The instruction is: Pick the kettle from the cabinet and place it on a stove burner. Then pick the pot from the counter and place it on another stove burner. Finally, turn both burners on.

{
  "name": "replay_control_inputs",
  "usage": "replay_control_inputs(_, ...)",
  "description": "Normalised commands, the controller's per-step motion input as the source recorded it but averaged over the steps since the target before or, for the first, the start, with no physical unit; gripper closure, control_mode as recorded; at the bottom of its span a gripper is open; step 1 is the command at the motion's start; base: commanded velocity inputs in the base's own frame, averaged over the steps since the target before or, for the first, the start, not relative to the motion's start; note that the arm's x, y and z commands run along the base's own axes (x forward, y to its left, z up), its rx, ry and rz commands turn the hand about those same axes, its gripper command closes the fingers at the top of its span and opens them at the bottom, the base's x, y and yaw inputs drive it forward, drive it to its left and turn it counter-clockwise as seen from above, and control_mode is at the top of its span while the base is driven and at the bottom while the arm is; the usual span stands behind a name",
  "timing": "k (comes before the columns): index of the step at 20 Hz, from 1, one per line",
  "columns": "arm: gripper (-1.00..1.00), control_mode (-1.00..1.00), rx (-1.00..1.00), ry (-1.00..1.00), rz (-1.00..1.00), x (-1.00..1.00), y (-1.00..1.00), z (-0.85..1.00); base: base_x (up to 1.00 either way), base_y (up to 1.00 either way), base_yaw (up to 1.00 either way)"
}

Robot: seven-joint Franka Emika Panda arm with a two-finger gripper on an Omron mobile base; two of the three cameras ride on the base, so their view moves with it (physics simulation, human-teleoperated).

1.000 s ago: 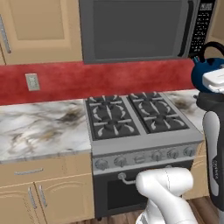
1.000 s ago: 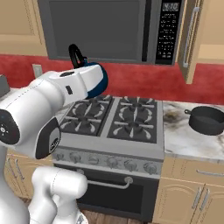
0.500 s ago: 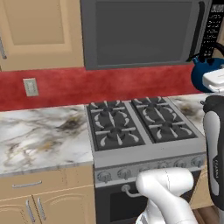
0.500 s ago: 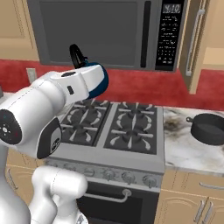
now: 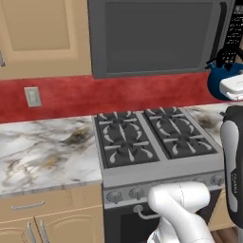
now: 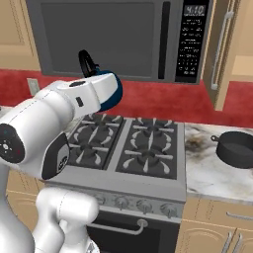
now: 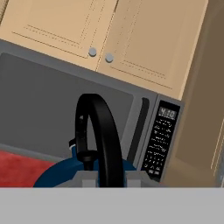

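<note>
Simulated kitchen: red backsplash band, tan wood wall cabinets, a dark grey microwave (image 6: 123, 39) with a black keypad mounted above a grey steel range (image 5: 156, 142) carrying four round burners under black star-shaped iron grates (image 6: 128, 146). White-grey marble counter (image 5: 42, 147) with brown-black veining flanks the range on both sides, over tan drawers and doors. The small round glossy blue kettle (image 6: 112, 94) with black arched handle hangs in the air above the range's back left part in the right base view, at the end of the white arm, clear of the grates; in the left base view its blue body (image 5: 219, 83) sits at the right edge of the picture, level with the backsplash. Hand view: the kettle's black handle (image 7: 98, 140) arches straight up between the two finger tips of the gripper (image 7: 109, 177), blue body below it, microwave and cabinet doors behind. Jaws stand narrow, pinched on the handle. The squat round dark grey-black pot (image 6: 237, 148) with side loop handles rests on the counter to the right of the range, near the counter's right end in view. The light tan cabinet (image 6: 232, 49) with long silver bar handle stands open, upper right.
</note>
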Motion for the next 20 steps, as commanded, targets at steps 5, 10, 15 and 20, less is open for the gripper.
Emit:
replay_control_inputs(5,1.0,1.0,0.0,0.0,0.0,0.0,0.0,0.0,0.33,0.0,0.0)
replay_control_inputs(10,1.0,1.0,0.0,0.0,0.0,0.0,0.0,0.0,0.42,0.0,0.0)
replay_control_inputs(15,1.0,1.0,0.0,0.0,0.0,0.0,0.0,0.0,0.42,0.0,0.0)
replay_control_inputs(20,1.0,1.0,0.0,0.0,0.0,0.0,0.0,0.0,0.41,0.0,0.0)
